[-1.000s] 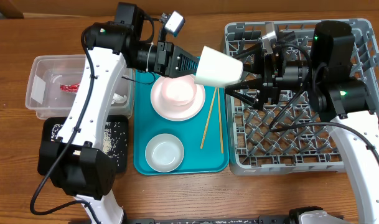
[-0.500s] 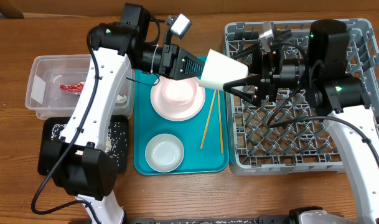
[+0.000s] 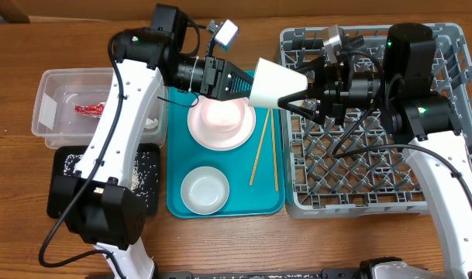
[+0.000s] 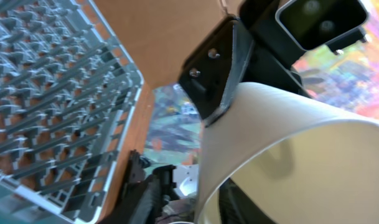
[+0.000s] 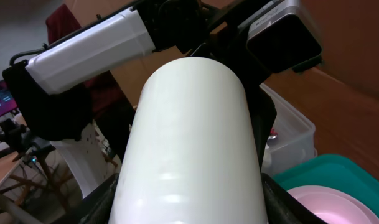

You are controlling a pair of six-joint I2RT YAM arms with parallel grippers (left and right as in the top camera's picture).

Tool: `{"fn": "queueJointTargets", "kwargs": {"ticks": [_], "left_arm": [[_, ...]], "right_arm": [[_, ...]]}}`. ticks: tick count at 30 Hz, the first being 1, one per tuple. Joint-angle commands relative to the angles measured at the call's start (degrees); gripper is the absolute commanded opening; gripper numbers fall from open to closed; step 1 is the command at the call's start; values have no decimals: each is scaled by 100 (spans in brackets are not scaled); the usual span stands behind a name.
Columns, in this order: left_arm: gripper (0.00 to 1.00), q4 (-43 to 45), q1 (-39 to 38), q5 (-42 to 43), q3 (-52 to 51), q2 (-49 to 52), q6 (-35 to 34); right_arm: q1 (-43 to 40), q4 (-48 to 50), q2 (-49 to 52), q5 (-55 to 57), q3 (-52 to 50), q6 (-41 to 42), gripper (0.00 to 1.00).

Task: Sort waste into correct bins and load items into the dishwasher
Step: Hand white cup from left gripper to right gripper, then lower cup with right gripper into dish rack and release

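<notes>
**A:** Overhead, the left arm [image 3: 115, 116] sprawls over the clear tub [image 3: 53, 97] and black tray [image 3: 65, 167]. The tub's right side is gone and the napkin [image 3: 150, 122] is just a white sliver!

**B:** On the right wrist, the white cup [image 5: 189, 143] swamps the picture, chopped at the bottom edge. The right gripper [image 3: 295, 91] shows as dark blurs either side. Touching? Can't tell.

**A:** On the left wrist, the cup runs off right and bottom, and the background's a smear.

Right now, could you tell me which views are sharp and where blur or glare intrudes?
Overhead: evenly lit and sharp throughout. Left wrist: the white cup looms close and soft, and the background behind it is a colourful blur. Right wrist: the cup fills the frame, with faint glare streaks on its side; the room behind is dim.
</notes>
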Motion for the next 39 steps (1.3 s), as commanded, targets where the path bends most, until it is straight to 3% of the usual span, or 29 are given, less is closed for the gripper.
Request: {"fn": "queueJointTargets", "kwargs": {"ticks": [1, 6, 14, 22, 39], "left_arm": [[38, 87, 304, -522, -2, -107, -251], [40, 138, 839, -1329, -2, -107, -702], [43, -284, 1121, -2966, -2, -107, -907], [45, -422, 894, -3991, -4, -107, -933], [46, -474, 763, -4170, -4, -107, -968]], "right_arm": [[15, 2, 17, 455, 136, 240, 49], [15, -354, 17, 2061, 136, 647, 48], [15, -1169, 20, 6588, 136, 1679, 45], [15, -1458, 273, 6922, 131, 1674, 45], [15, -1073, 1386, 7565, 129, 1626, 44]]}}
